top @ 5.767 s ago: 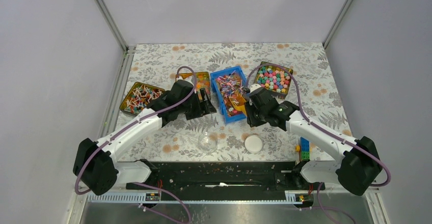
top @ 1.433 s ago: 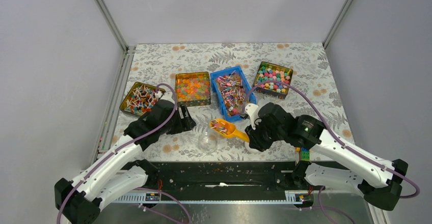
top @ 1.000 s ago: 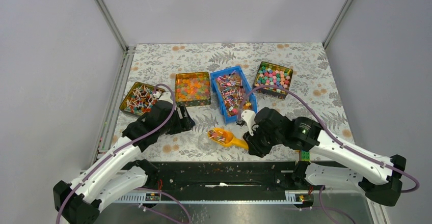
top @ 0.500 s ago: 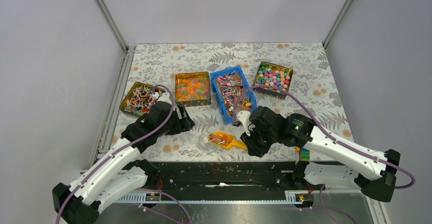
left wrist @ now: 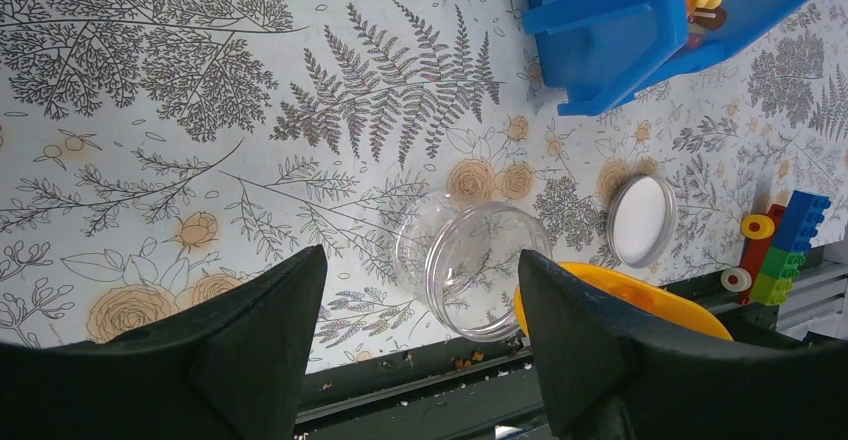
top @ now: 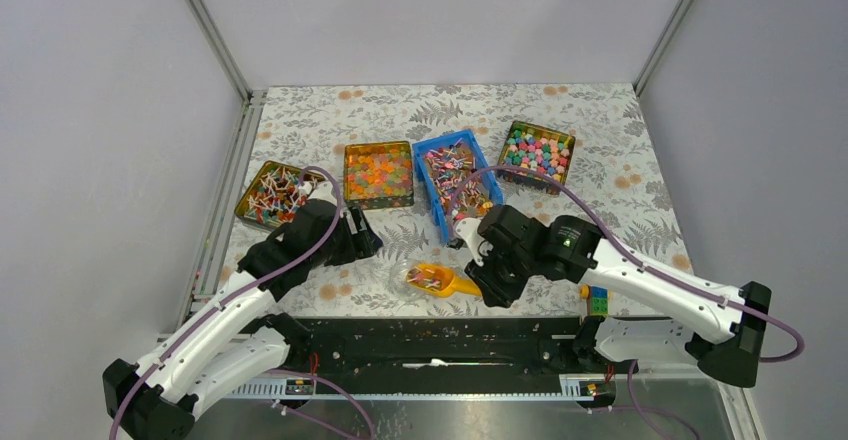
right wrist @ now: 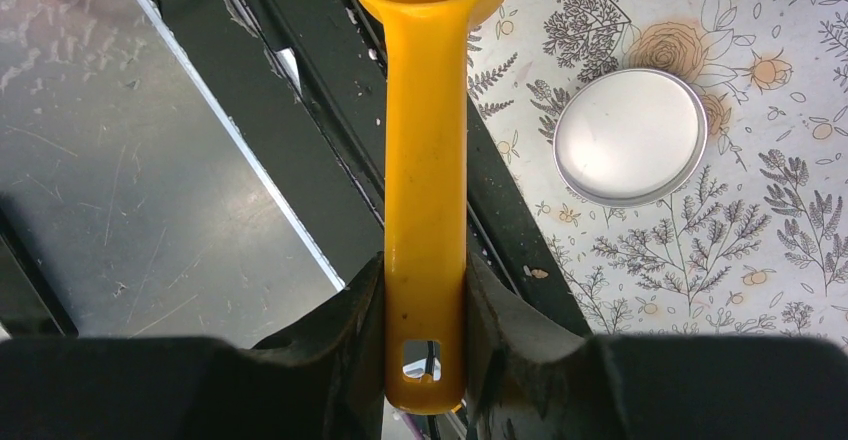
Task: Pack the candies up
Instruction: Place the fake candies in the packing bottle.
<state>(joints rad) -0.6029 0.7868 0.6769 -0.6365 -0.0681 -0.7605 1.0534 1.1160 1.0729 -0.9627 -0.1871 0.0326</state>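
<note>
Yellow scoop (right wrist: 425, 160), carrying a load of candies (top: 428, 278), has moved over the last few seconds from the blue bin (left wrist: 600, 30) down toward the lower centre of the top view. The right fingers (right wrist: 350, 350) are clamped on its handle, and the bowl looks roughly level. In the left wrist view the bowl now sits at the right rim of the clear jar (left wrist: 480, 270). That jar stands open on the tabletop (left wrist: 150, 110), with its white lid (right wrist: 630, 137) lying apart. The left fingers (left wrist: 250, 360) are spread wide with nothing between them, hovering near the jar after a short move. Most candies remain in the bin at upper centre. The load has reached the jar, so tipping it in looks like the next step. An off-centre bowl could spill sweets.
</note>
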